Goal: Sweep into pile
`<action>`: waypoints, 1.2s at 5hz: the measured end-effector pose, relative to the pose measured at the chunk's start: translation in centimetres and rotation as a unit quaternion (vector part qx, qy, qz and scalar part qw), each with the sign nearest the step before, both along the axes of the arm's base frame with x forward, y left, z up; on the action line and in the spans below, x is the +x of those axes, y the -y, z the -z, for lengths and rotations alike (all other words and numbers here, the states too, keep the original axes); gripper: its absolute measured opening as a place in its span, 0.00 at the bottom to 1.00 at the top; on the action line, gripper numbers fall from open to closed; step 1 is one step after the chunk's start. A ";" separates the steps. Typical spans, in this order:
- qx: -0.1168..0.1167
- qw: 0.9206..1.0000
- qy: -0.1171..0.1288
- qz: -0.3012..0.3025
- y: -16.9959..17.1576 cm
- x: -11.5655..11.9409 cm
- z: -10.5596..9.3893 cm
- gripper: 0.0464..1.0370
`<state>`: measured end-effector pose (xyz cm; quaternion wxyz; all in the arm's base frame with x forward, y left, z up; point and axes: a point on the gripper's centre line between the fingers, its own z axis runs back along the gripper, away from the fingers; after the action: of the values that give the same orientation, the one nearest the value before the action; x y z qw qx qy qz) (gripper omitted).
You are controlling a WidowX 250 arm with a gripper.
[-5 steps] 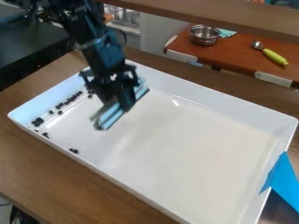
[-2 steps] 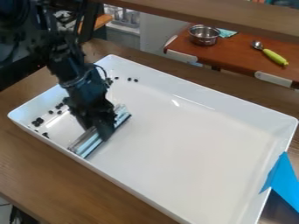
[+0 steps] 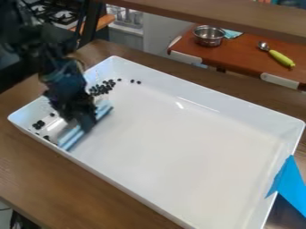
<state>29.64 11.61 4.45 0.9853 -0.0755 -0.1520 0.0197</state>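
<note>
Dark beads lie towards the left end of a white tray, where we see most of them bunched near the upper corner, with a few loose ones just to their right, by the long back wall. We find a smaller clump of them in the tray's left corner, and a few single ones near it.

We have the black gripper over the tray's left part, holding a long, pale blue sweeping bar that slants across between the two groups. We cannot tell whether the bar touches the tray floor.

Beneath the tray we see a brown wooden table, and at the tray's right corner a bright blue piece hangs over the rim. Behind, on a reddish-brown side table, we make out a metal bowl, a teal cloth and a spoon with a yellow-green handle
</note>
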 end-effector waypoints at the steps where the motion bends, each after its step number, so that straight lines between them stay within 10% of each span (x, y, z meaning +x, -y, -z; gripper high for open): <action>1: 0.012 1.000 0.008 -0.015 -2.2 0.1 -0.1 0.35; 3: 0.020 1.000 0.014 -0.010 -2.9 -0.3 -0.8 0.35; 5: -0.059 0.998 0.012 0.011 4.2 -1.0 -6.1 0.35; 6: -0.062 0.998 0.000 0.014 9.2 -0.9 -7.4 0.35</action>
<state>28.77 2.39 11.84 0.9788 -0.1384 -0.1499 0.0157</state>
